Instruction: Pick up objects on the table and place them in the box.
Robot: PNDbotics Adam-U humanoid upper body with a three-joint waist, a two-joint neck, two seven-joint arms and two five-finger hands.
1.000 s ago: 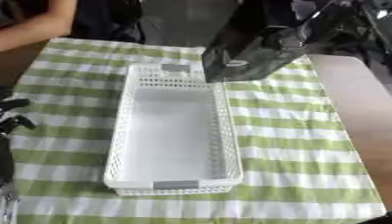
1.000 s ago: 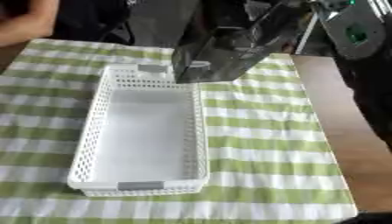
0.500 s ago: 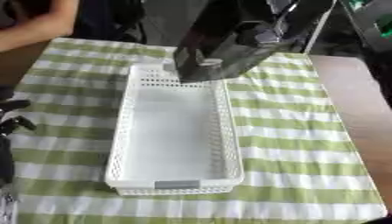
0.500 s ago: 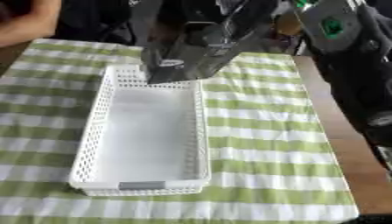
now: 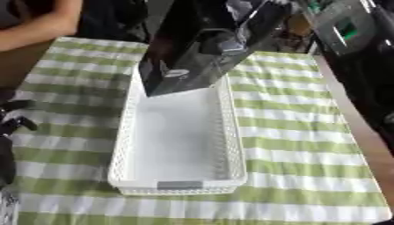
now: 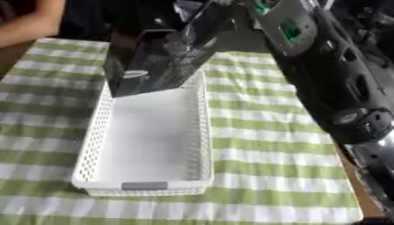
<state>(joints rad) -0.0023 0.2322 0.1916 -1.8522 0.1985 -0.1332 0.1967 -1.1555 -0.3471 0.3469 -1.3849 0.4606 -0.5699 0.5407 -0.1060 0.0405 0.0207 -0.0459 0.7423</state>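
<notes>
A large glossy black package (image 5: 188, 59) with a small white label hangs tilted over the far end of the white perforated basket (image 5: 123, 145), its lower edge at about the rim. My right hand (image 5: 223, 38) reaches in from the upper right with fingers curled on the package's upper face. The basket's inside shows nothing else. At the left edge of the left eye view, my left hand (image 5: 12, 117) rests idle with fingers relaxed, away from the basket.
The basket stands lengthwise on a green and white striped cloth (image 5: 300, 132). My black right arm (image 6: 331, 74) fills the right side of the right eye view. Bare brown tabletop (image 5: 368, 132) shows along the right edge.
My right hand has carried the black package leftward, from beyond the basket's far right corner to over its far end. The left hand stayed put.
</notes>
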